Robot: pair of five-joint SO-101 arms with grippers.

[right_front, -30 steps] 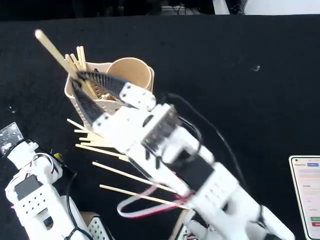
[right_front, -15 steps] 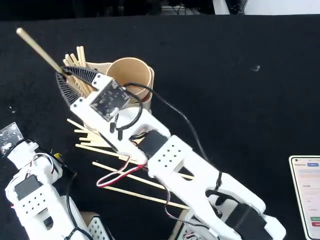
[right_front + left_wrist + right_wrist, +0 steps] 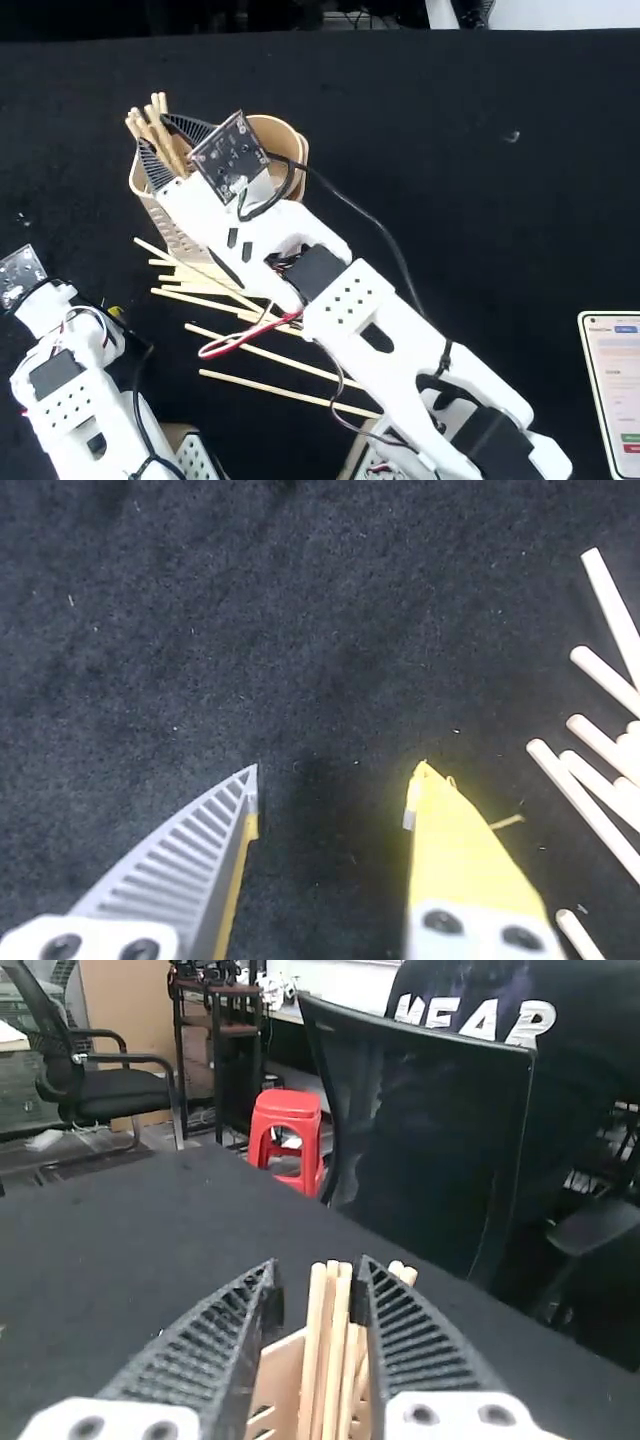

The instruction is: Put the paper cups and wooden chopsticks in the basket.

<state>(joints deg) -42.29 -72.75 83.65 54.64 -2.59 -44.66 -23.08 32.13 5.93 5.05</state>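
Pale wooden chopsticks (image 3: pixel 150 125) are standing in the beige slatted basket (image 3: pixel 172 232) with one tan paper cup (image 3: pixel 283 135) on the black counter (image 3: pixel 480 200). Right gripper (image 3: pixel 317 1263) jaws are gaping around them; left gripper (image 3: pixel 336 770) jaws are gaping too.

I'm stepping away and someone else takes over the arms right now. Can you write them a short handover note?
Right gripper: open, its fingers on either side of the standing chopsticks in the basket, with no pinch visible.
Left gripper: open and empty, low over the bare table.
Done: the standing chopsticks and a paper cup are in the basket.
Left: several loose chopsticks lie on the table in front of the basket, some under the right arm. The likely next step is to lift the right arm clear and pick these up.
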